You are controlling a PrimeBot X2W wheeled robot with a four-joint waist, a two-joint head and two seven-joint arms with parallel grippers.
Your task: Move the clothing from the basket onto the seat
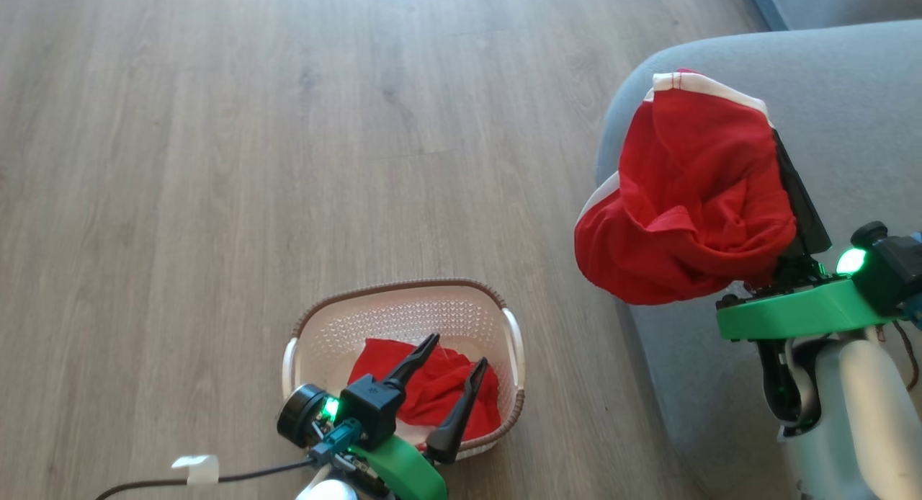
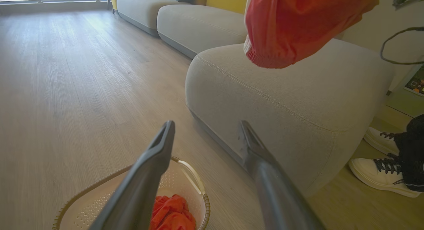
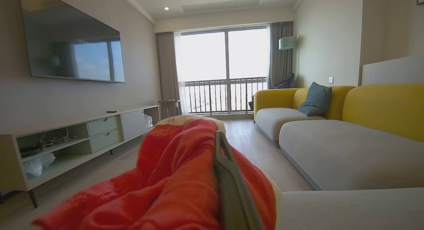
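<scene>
Over grey seat [image 1: 850,111], right tool [image 3: 219,140] grips clothing [image 1: 691,197].

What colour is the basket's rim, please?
The basket rim is brown, clearest in the head view.

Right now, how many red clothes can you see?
2. One garment hangs from the right gripper over the seat's edge. The other garment lies in the basket below the open left gripper. More could be hidden underneath it.
</scene>
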